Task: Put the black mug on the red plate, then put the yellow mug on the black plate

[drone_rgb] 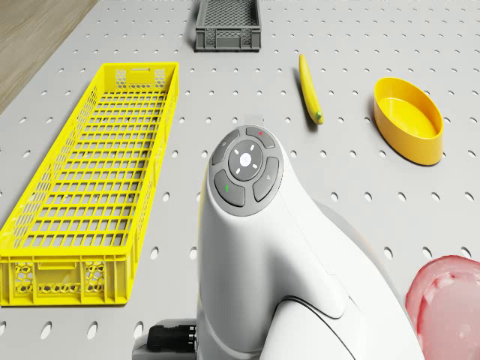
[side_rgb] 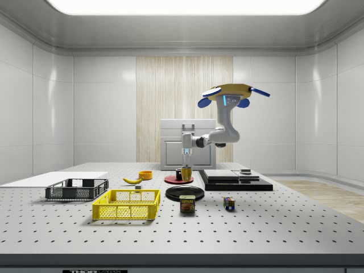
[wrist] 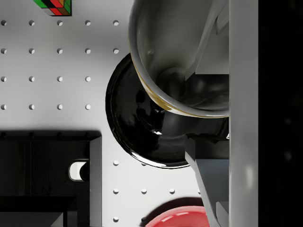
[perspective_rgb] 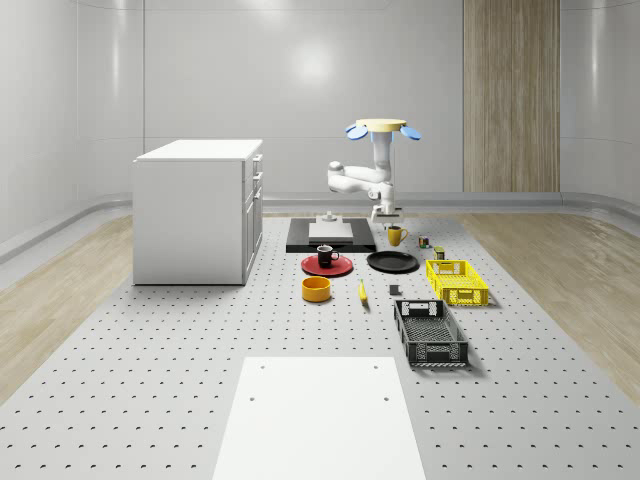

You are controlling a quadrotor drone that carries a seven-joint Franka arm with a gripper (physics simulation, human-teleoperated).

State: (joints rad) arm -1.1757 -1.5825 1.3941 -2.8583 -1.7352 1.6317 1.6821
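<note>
Your drone hovers above the far end of the desk, over the spot between the low black platform and the black plate. Its arm bends down in front of it.

The pincer hangs pointing straight down, just over the yellow mug. In the side view you see the pincer directly above that mug. The pincer is closed on the mug.

The yellow mug is a glossy ochre cup with its handle turned toward the whole-scene view's right. It is held upright in the air over the black plate, not on it. In the wrist view you look down into its mouth, with the shiny black plate beneath and beside it.

The black mug already sits upright on the red plate, which lies just beside the black plate on the whole-scene view's left.

Nearer the camera you have a yellow bowl, a banana, a yellow crate and a dark grey crate.
</note>
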